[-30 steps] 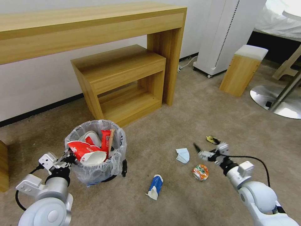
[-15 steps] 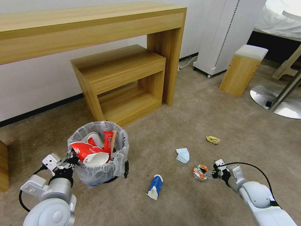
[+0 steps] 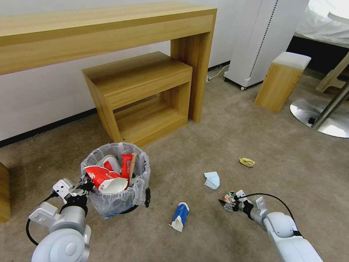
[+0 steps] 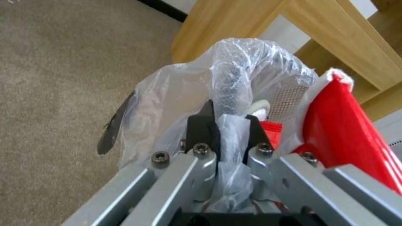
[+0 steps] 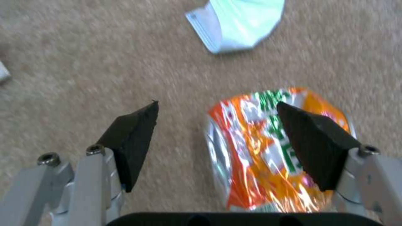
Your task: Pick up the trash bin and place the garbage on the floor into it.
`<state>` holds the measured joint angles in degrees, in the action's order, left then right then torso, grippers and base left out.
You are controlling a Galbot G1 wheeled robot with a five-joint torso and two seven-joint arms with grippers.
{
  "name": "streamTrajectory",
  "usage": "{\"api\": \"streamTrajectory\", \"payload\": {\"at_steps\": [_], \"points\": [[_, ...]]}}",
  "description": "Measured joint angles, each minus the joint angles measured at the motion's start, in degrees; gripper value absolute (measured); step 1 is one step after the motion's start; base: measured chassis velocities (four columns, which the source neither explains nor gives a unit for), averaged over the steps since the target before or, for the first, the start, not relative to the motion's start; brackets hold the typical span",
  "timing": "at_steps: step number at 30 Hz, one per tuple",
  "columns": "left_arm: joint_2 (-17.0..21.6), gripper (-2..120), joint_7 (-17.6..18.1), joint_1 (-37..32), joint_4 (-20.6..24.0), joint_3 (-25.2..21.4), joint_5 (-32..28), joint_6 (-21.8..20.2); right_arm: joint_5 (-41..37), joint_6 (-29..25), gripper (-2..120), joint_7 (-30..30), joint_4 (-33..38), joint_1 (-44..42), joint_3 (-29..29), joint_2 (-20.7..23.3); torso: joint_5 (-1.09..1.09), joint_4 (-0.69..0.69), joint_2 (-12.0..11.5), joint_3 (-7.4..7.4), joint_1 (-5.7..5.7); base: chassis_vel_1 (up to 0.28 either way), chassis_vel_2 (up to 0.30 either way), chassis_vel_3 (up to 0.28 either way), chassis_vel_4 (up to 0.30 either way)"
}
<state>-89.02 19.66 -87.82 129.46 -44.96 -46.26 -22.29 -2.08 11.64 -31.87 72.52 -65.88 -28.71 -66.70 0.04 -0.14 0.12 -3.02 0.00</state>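
The right claw has dropped to the floor right of the trash bin, fingers apart astride the crushed can, ready to pinch; the left claw stays clamped on the bin's rim

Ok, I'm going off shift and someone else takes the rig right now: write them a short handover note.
Left gripper: shut on the bag-lined rim of the small round black trash bin.
Right gripper: open, low over the beige carpet floor, straddling the crushed orange can.
Done: red-white cup and red wrapper are in the bin.
Left: can, blue-white cup, pale blue face mask, yellow wrapper.
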Motion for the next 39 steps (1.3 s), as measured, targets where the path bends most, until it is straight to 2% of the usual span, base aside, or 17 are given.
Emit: {"api": "streamTrajectory", "payload": {"at_steps": [2, 4, 9, 11, 13, 15, 16, 19, 20, 23, 26, 29, 32, 33, 35, 39], "points": [[0.0, 3, 0.0, 0.1, -0.1, 0.0, 0.0, 0.0, 0.1, 0.2, 73, 0.1, -0.3, 0.1, -0.1, 0.0, 0.00, 0.00, 0.0, 0.00, 0.00, 0.000, 0.000, 0.000, 0.000], [0.1, 3, 0.0, 0.4, -0.3, 0.2, 0.0, 0.0, 0.4, 0.7, 65, 0.2, -1.0, 0.1, -0.1, 0.2, 0.00, 0.00, 0.0, 0.00, 0.00, 0.000, 0.000, 0.000, 0.000], [0.2, 3, 0.0, 0.6, -0.4, 0.6, 0.0, 0.0, 1.0, 0.7, 62, 0.4, -2.4, 0.1, -0.2, 0.3, 0.00, -0.01, 0.0, 0.00, 0.00, 0.000, 0.000, 0.000, 0.000], [0.2, 3, 0.0, 0.6, -0.5, 0.7, 0.1, -0.1, 1.1, 0.5, 54, 0.8, -3.2, 0.4, -0.2, 0.0, 0.00, -0.01, 0.0, 0.00, 0.00, 0.000, 0.000, 0.000, 0.000], [0.2, 3, 0.0, 0.6, -0.5, 0.8, 0.1, -0.1, 1.1, 0.5, 51, 1.0, -3.5, 0.5, -0.2, -0.1, 0.00, 0.00, 0.0, 0.00, 0.00, 0.000, 0.000, 0.000, 0.000], [0.4, 3, 0.0, 0.6, -0.5, 0.7, 0.1, -0.1, 1.1, 0.3, 39, 1.2, -3.9, 0.8, -0.2, -0.3, 0.00, 0.00, 0.0, 0.00, 0.00, 0.000, 0.000, 0.000, 0.000], [0.4, 3, 0.0, 0.6, -0.5, 0.7, 0.1, -0.1, 1.1, 0.3, 39, 1.2, -3.9, 0.8, -0.2, -0.3, 0.00, 0.00, 0.0, 0.00, 0.00, 0.000, 0.000, 0.000, 0.000], [0.5, 3, 0.0, 0.4, -0.5, 0.6, 0.1, -0.1, 1.0, -0.1, 26, 1.2, -4.2, 0.9, -0.2, -0.4, 0.00, 0.00, 0.0, 0.00, 0.00, 0.000, 0.000, 0.000, 0.000], [0.5, 3, 0.0, 0.4, -0.5, 0.6, 0.1, -0.1, 1.0, -0.1, 26, 1.2, -4.2, 0.9, -0.2, -0.4, 0.00, 0.00, 0.0, 0.00, 0.00, 0.000, 0.000, 0.000, 0.000], [0.5, 3, 0.0, 0.3, -0.5, 0.7, 0.2, -0.1, 0.8, -0.9, 12, 1.3, -3.8, 0.7, -0.2, -0.4, 0.00, 0.00, 0.0, 0.00, 0.00, 0.000, 0.000, 0.000, 0.000], [0.3, 3, 0.0, 0.1, -0.6, 1.1, 0.6, 0.0, 0.3, -1.7, 8, 1.9, -2.5, 0.2, -0.2, -0.2, 0.01, 0.00, 0.0, 0.00, 0.00, 0.000, 0.000, 0.000, 0.000], [0.1, 3, 0.0, 0.0, -0.8, 1.6, 1.1, 0.1, -1.9, -4.7, 8, 2.3, 0.0, -0.7, -0.2, 0.2, 0.02, -0.02, 0.0, 0.00, 0.00, 0.000, 0.000, 0.000, 0.000], [-0.3, 3, -0.1, -0.3, -1.4, 2.9, 2.2, 0.4, -12.4, -17.0, 8, -2.2, 5.9, -1.7, 0.4, 1.2, 0.01, -0.01, 0.0, 0.00, 0.00, 0.000, 0.000, 0.000, 0.000], [-0.3, 3, -0.1, -0.3, -1.4, 2.9, 2.2, 0.4, -12.4, -17.0, 8, -2.2, 5.9, -1.7, 0.4, 1.2, 0.01, -0.01, 0.0, 0.00, 0.00, 0.000, 0.000, 0.000, 0.000], [-0.8, 3, -0.3, -0.7, -1.7, 4.2, 3.2, 0.6, -22.9, -23.9, 8, -9.1, 10.9, -1.6, 1.0, 2.2, 0.01, 0.00, 0.0, 0.00, 0.00, 0.000, 0.000, 0.000, 0.000], [-1.2, 3, -0.5, -1.0, -1.9, 5.5, 4.0, 0.8, -30.1, -25.2, 8, -14.1, 16.0, -1.0, 1.7, 3.5, 0.00, 0.00, 0.0, 0.00, 0.00, 0.000, 0.000, 0.000, 0.000]]}}
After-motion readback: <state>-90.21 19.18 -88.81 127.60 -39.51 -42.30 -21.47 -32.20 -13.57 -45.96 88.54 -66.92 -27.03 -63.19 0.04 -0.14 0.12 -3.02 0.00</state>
